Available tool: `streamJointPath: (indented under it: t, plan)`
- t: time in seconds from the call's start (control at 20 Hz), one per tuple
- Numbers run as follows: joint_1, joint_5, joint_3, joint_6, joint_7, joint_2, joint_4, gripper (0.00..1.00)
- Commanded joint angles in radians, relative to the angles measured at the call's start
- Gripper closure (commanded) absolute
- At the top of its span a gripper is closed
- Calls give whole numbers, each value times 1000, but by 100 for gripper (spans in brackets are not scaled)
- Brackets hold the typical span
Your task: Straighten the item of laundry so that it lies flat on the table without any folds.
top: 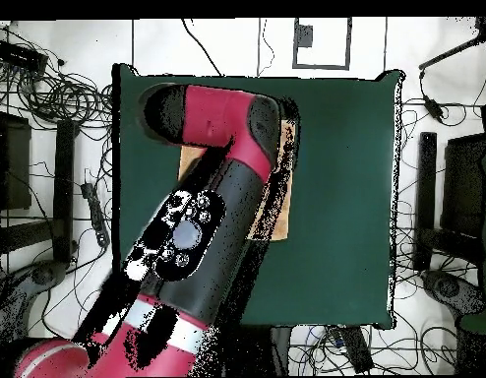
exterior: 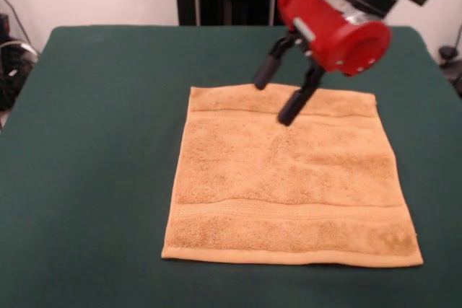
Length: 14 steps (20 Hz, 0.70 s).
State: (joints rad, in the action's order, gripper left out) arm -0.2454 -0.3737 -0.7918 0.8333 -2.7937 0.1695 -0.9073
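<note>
Even, bright light; soft shadows; front view slightly blurred

Green table (exterior: 94,142) lies bare on all sides of the flat towel (exterior: 289,185); open passage left, right, near edge. Gripper (exterior: 283,95) hangs over the towel's far edge, fingers apart. Overhead, the arm (top: 203,226) hides most of the towel.
</note>
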Motion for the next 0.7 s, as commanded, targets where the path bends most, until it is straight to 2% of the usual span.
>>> streamJointPath:
  t: [0.05, 0.7]
  plan:
    - [71, 97, 275, -140, 241, -37, -153, 0]
    - [108, 243, 350, -92, 204, 32, -150, 0]
